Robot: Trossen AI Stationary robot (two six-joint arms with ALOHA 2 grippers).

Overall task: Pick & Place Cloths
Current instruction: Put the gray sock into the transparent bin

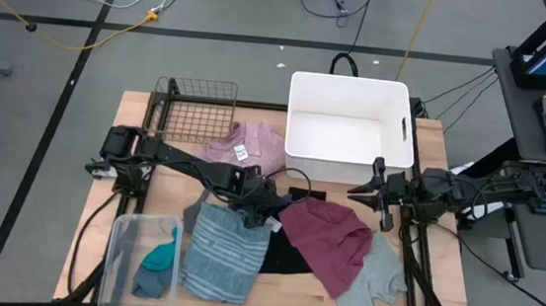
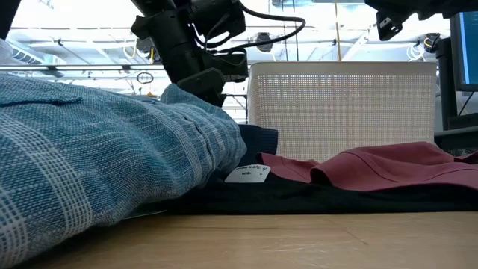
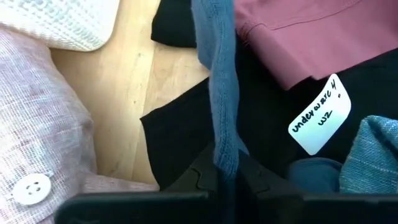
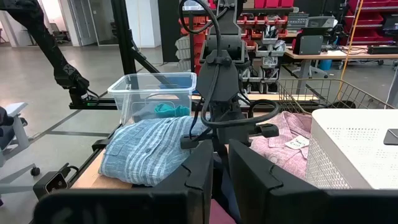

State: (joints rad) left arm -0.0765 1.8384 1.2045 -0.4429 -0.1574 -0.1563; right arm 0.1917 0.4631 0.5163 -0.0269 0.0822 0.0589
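Mid-table, left pincer (image 1: 269,215) clamped on dark blue cloth (image 3: 219,93)

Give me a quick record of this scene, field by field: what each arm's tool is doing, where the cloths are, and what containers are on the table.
left tool: shut on dark blue cloth, mid-table
right tool: waiting by the white basket, holding nothing
pink shirt: between wire basket and white basket
blue striped cloth: front, beside clear bin
teal piece: in clear bin
maroon cloth: on black cloth
grey cloth: front right
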